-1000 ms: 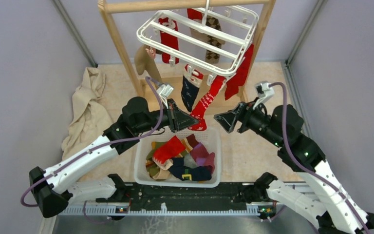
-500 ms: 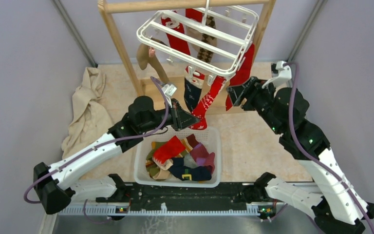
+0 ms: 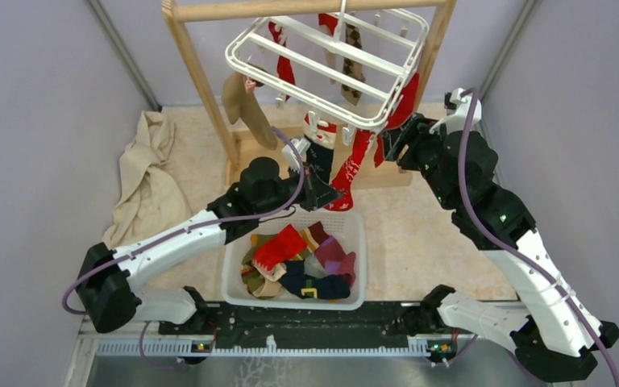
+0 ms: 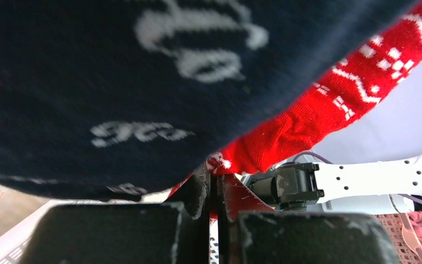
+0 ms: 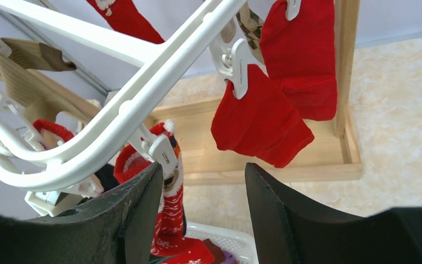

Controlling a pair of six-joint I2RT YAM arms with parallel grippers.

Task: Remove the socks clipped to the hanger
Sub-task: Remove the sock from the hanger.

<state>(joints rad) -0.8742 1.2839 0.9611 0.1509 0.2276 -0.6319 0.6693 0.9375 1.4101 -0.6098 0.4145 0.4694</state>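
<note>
Both arms have reached in since a second ago. The right arm has risen to the right corner of the white slatted plastic hanger. The left gripper, jaws together, seems to pinch the toe of a still-clipped red, white-patterned knit sock. The right gripper gapes empty before a clipped plain red fabric sock. The step in hand is unclipping, and the next move calls for a steady downward tug.
</note>
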